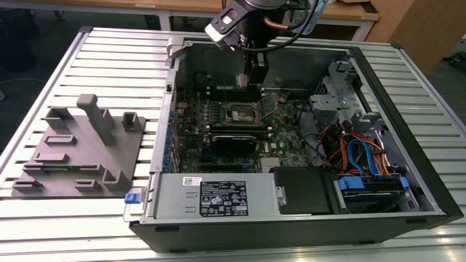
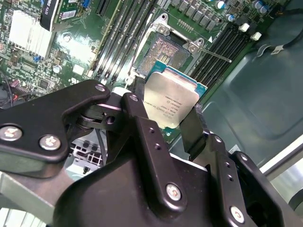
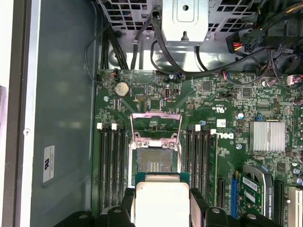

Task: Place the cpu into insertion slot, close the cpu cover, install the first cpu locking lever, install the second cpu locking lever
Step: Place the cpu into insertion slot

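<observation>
My gripper is shut on the cpu, a flat square chip with a dull silver top, held by its two opposite edges between black fingers. In the first wrist view the cpu hangs just short of the insertion slot, whose dark pin field lies bare. The cpu cover, a thin silvery frame, is swung open on the slot's far side. A thin metal lever sticks out beside the insertion slot. In the exterior view the gripper reaches down into the case, just behind the insertion slot.
The open computer case lies on a slatted white table. Black memory slots flank the socket on both sides. A finned heatsink, cable bundles and a power supply surround the board. A grey fixture stands at the exterior view's left.
</observation>
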`<act>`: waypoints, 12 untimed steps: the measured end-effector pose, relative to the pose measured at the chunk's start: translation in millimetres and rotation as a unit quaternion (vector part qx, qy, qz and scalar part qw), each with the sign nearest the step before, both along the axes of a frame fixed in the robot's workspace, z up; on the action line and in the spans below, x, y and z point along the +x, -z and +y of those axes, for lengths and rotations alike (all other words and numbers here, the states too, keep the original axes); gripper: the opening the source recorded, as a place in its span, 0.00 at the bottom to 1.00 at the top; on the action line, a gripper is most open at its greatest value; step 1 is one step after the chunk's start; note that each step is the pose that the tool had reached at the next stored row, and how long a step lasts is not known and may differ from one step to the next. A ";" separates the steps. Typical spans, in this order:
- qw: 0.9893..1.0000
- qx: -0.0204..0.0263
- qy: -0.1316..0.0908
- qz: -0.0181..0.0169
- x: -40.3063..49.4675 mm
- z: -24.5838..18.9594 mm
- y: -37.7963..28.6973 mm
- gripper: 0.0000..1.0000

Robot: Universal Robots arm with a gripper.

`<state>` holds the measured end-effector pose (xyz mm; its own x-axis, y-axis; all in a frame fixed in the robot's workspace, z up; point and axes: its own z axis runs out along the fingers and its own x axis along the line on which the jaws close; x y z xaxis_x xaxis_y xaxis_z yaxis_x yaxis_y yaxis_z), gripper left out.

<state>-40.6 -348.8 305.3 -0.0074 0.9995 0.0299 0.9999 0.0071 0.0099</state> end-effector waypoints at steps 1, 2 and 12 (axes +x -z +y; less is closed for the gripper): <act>1.000 0.000 0.000 0.000 0.0 0.0 0.3 0.54; 1.000 0.000 0.000 0.000 0.0 0.0 0.7 0.54; 1.000 0.000 0.000 0.000 0.0 0.0 4.5 0.54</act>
<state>-40.5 -348.8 300.8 -0.0074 0.9995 0.0299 0.9999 0.0071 0.0099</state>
